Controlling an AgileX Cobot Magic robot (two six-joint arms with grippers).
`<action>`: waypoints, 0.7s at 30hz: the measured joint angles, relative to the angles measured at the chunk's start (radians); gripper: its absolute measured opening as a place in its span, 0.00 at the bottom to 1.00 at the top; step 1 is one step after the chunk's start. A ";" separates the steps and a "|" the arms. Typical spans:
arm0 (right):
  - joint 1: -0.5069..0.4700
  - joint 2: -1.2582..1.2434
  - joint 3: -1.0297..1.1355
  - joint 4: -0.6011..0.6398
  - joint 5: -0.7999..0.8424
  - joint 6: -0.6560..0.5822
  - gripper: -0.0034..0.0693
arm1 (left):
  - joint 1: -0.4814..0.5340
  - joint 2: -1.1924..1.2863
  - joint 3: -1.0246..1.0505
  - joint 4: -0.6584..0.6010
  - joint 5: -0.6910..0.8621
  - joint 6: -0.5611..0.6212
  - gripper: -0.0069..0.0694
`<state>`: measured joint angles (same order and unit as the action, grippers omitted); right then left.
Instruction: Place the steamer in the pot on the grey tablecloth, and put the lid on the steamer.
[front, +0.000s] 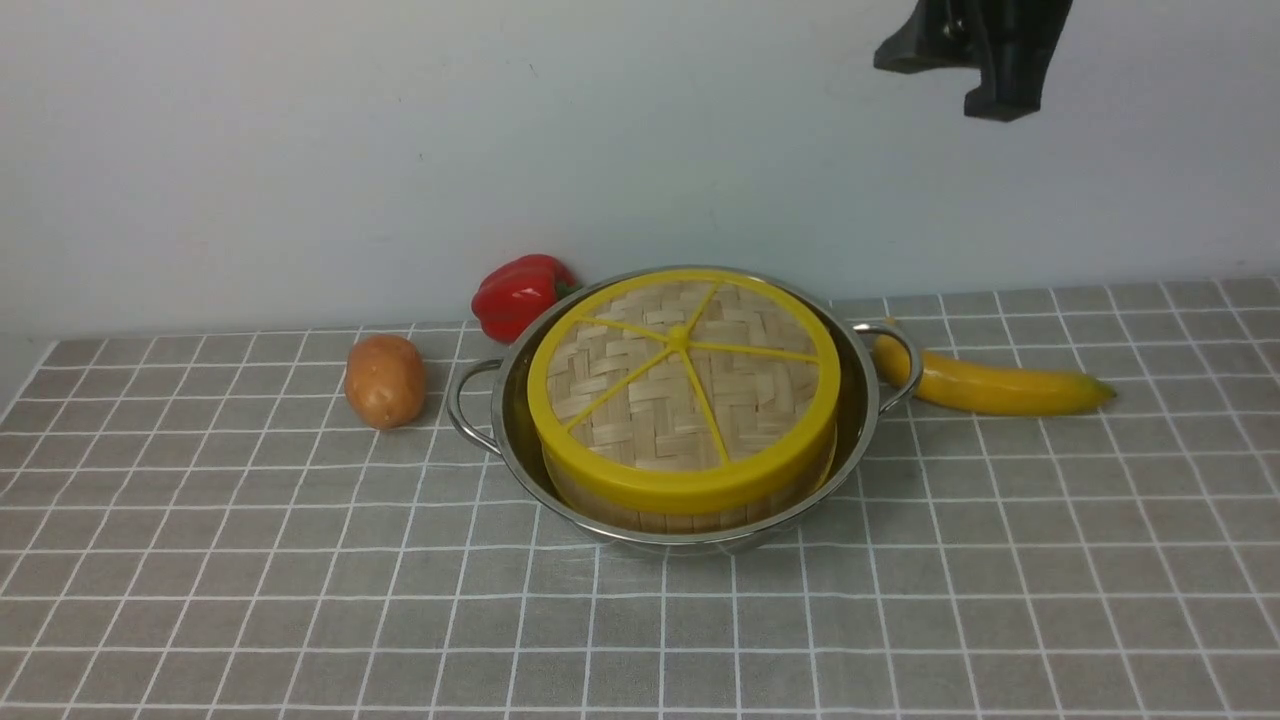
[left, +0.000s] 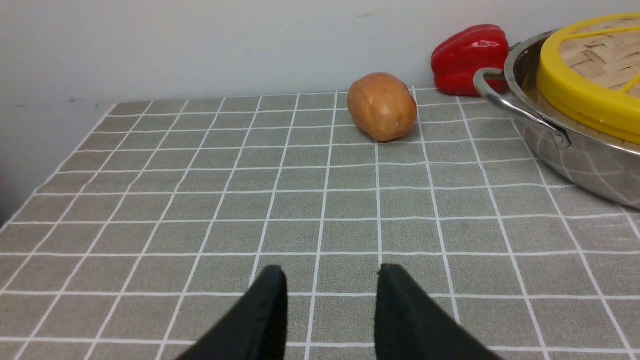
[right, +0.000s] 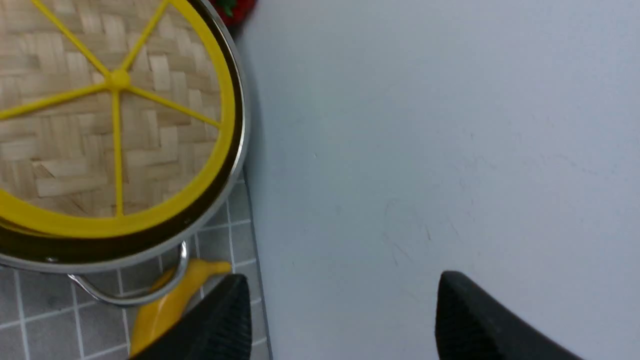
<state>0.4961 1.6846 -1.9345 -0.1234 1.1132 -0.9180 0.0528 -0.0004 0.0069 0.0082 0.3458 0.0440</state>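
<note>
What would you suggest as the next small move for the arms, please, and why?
Probably just retreat the right gripper clear and stop. The lid already sits on the steamer, which stands inside the pot on the grey tablecloth. Both the right and left gripper are open and empty, so nothing seems left to place.
</note>
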 joint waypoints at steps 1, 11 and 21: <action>0.000 0.000 0.000 -0.019 0.001 0.018 0.72 | 0.000 0.000 0.000 0.000 0.000 0.000 0.41; 0.000 0.000 0.000 0.064 0.002 0.068 0.72 | 0.000 0.000 0.000 0.000 0.000 0.000 0.41; -0.033 0.000 0.000 0.548 0.112 0.096 0.72 | 0.000 0.000 0.000 0.000 0.000 0.000 0.41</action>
<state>0.4631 1.6846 -1.9345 0.4248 1.2247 -0.8216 0.0528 -0.0004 0.0069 0.0082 0.3458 0.0440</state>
